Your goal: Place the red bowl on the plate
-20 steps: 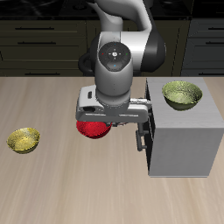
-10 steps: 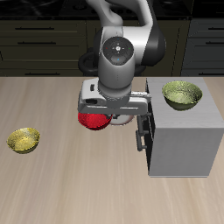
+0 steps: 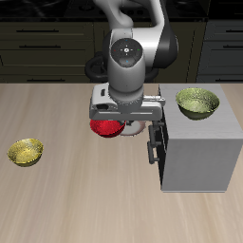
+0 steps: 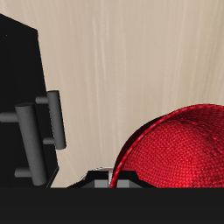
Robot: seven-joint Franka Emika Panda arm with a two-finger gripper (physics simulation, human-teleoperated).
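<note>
The red bowl (image 3: 102,127) hangs under my gripper (image 3: 116,118), partly covered by the hand in the exterior view. In the wrist view the red bowl (image 4: 179,149) shows its textured inside, with its rim caught between my fingertips, and my gripper (image 4: 112,179) is shut on that rim. The bowl seems lifted off the wooden table (image 3: 85,199). The plate is partly in view just right of the red bowl in the exterior view; the arm blocks the table's back middle.
A grey cabinet (image 3: 199,157) with a black handle (image 3: 155,147) stands right beside the gripper; its dark front and handle (image 4: 39,131) show in the wrist view. One yellow-green bowl (image 3: 197,102) sits on top of it. Another yellow-green bowl (image 3: 26,151) lies on the table.
My gripper has moved with the red bowl, higher in the exterior view, so up or toward the table's back. The yellow-green bowls and the cabinet have not moved.
</note>
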